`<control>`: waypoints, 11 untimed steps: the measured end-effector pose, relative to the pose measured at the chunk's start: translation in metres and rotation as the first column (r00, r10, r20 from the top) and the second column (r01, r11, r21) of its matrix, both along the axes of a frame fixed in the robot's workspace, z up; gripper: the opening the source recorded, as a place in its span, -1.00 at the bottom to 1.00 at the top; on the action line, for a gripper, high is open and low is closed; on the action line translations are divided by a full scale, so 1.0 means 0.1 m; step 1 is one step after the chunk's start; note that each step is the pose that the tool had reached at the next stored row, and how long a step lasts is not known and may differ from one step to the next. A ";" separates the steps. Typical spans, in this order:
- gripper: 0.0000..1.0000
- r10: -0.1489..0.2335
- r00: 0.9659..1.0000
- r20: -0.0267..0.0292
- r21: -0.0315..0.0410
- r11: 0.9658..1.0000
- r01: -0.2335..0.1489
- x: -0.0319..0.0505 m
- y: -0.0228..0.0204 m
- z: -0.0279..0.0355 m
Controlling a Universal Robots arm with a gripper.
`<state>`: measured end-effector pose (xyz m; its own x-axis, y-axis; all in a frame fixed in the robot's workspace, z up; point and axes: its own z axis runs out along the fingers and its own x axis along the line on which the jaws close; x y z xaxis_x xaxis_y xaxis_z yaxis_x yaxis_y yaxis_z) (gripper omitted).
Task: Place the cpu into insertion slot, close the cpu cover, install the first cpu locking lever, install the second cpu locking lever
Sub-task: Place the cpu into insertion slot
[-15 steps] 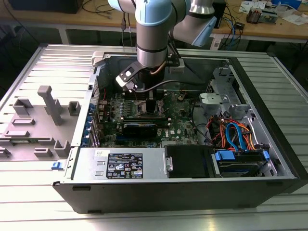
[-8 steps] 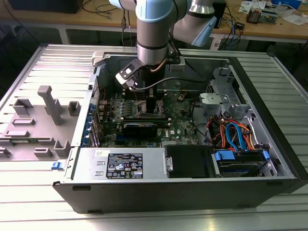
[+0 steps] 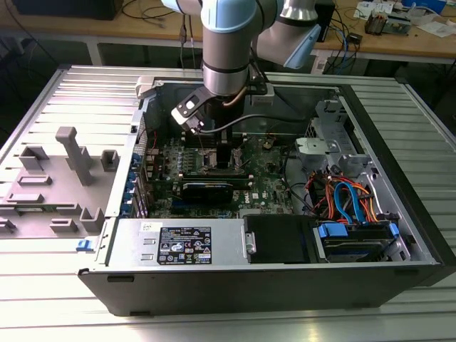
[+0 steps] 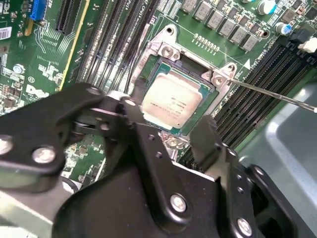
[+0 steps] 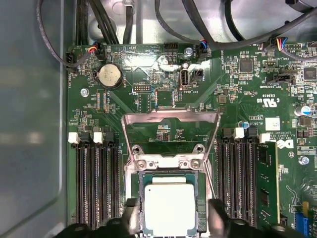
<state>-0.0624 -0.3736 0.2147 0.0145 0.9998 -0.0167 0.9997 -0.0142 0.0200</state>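
The cpu (image 5: 168, 208), a square chip with a silver-grey top, lies flat in the insertion slot (image 5: 168, 163) on the green motherboard (image 5: 148, 99). In the second wrist view the cpu (image 4: 173, 101) sits inside the slot's metal rim (image 4: 166, 52). The cpu cover (image 5: 171, 116) is swung back, away from the slot. My gripper (image 5: 173, 218) hangs low over the chip, open, with one black finger (image 5: 131, 215) on each side and a small gap to the chip's edges. The exterior view shows the gripper (image 3: 223, 158) reaching down into the case. A thin locking lever (image 4: 277, 94) sticks out beside the slot.
Black memory slots (image 5: 96, 183) flank the socket on both sides. A long black card (image 3: 206, 189) lies in front of it, a power supply (image 3: 182, 246) nearer still. A drive cage with blue and orange cables (image 3: 349, 203) fills the exterior view's right. A grey fixture (image 3: 68, 153) stands outside the case.
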 end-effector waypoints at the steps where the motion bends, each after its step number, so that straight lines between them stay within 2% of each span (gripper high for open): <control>1: 0.21 0.000 1.000 0.000 0.000 1.000 0.000 0.000 0.000 0.010; 2: 0.09 0.000 1.000 -0.001 0.000 1.000 0.000 0.000 0.000 0.024; 3: -0.15 0.000 1.000 -0.002 0.000 1.000 0.000 0.000 0.000 0.039; 4: -0.15 0.000 1.000 -0.002 0.000 1.000 0.000 0.001 0.000 0.045; 7: -0.51 0.000 1.000 -0.004 0.000 1.000 0.000 0.003 0.000 0.056; 8: -0.51 0.000 1.000 -0.004 0.000 1.000 0.000 0.004 0.000 0.056; 9: -0.76 0.001 1.000 -0.004 0.000 1.000 -0.001 0.004 0.000 0.056; 11: -0.79 0.002 1.000 -0.004 0.000 1.000 -0.002 0.004 0.000 0.056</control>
